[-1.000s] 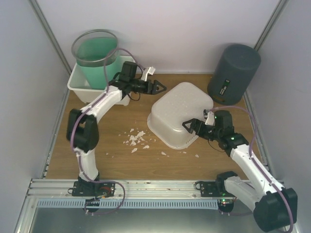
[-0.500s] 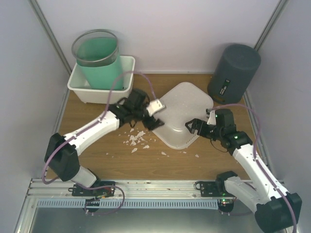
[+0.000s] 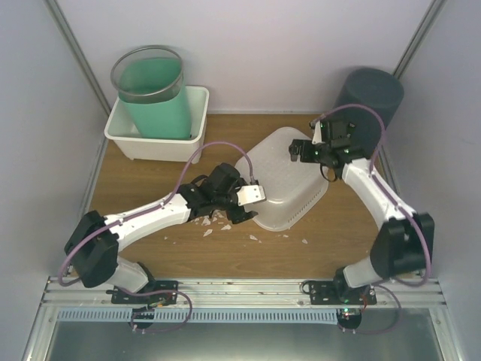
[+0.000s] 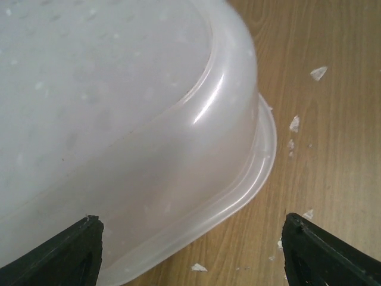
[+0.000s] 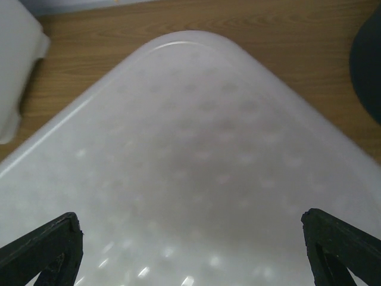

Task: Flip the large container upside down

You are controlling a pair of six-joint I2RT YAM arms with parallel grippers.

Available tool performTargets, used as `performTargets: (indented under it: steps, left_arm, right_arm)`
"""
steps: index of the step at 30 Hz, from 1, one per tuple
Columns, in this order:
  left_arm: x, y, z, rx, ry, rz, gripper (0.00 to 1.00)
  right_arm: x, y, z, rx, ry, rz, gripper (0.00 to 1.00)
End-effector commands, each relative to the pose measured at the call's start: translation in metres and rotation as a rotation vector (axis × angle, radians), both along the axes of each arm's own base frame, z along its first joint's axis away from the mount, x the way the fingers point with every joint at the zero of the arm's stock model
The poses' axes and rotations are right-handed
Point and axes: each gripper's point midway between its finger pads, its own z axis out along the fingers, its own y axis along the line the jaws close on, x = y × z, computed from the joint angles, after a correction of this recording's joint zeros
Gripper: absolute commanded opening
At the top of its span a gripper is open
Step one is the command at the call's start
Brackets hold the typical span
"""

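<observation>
The white plastic basin [image 3: 289,180] lies bottom-up just right of the table's middle, askew to its edges, its near-left rim flat on the wood, so the flip looks done. The left gripper [image 3: 250,201], jaws spread, straddles that rim; the right gripper [image 3: 294,152], also spread and empty, hangs over the far-right end. Bare wood lies toward the near edge, while the dark cylinder [image 3: 368,94] crowds the far-right corner.

A green translucent bucket [image 3: 152,94] is seated upright inside a white tub [image 3: 194,129] at the far left corner of the wooden table [image 3: 334,233], a dark grey cylinder [image 3: 373,89] is stood at the far right corner, and small white flakes [image 3: 207,232] are scattered over the table's near middle.
</observation>
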Motion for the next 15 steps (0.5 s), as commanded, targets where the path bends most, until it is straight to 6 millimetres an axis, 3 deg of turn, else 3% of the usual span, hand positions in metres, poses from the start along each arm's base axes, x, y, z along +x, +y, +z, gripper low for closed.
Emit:
performTargets:
  steps: [1,7,10,15]
  left_arm:
    - [0.017,-0.006,-0.019,-0.007,-0.097,-0.016,0.82]
    - [0.045,0.001,-0.046,0.012,-0.104,0.048,0.83]
    - [0.064,0.004,-0.05,0.016,-0.14,0.084,0.83]
    - [0.104,0.017,-0.055,0.029,-0.145,0.16,0.84]
  right_arm:
    - [0.039,-0.02,-0.004,-0.13,-0.037,0.028,1.0]
    - [0.058,-0.04,-0.017,-0.141,-0.01,0.022,1.0]
    - [0.05,-0.043,-0.035,-0.103,0.061,0.026,1.0]
    - [0.016,-0.031,-0.061,-0.013,0.173,0.064,1.0]
